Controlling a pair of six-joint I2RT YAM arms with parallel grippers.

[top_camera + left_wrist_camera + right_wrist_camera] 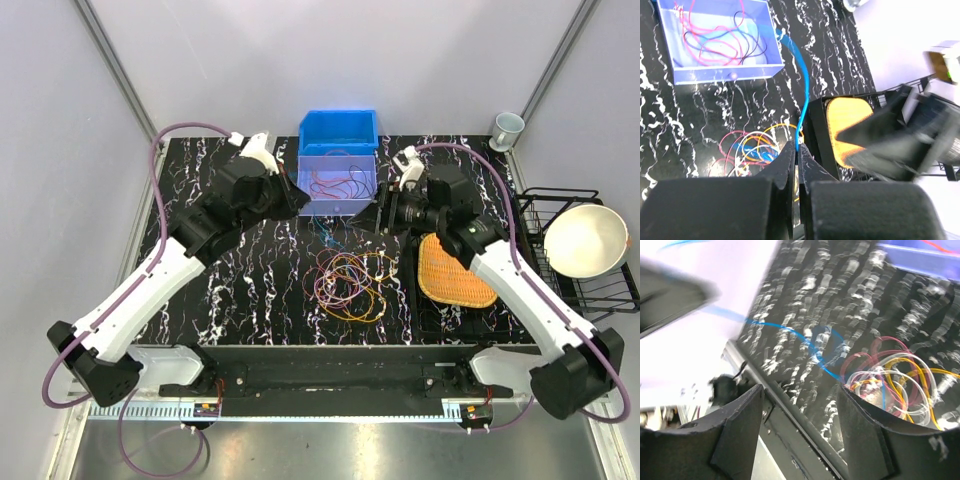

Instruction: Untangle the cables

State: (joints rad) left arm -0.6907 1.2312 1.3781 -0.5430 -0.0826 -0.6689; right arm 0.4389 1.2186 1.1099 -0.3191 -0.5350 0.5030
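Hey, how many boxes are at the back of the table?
2: a blue bin at the back edge, and a pale box just in front of it, holding a few cables.

The desk (245,290) lay bare left of the cables (350,285); a box (337,190) blocked the back, a tray (456,272) the right.
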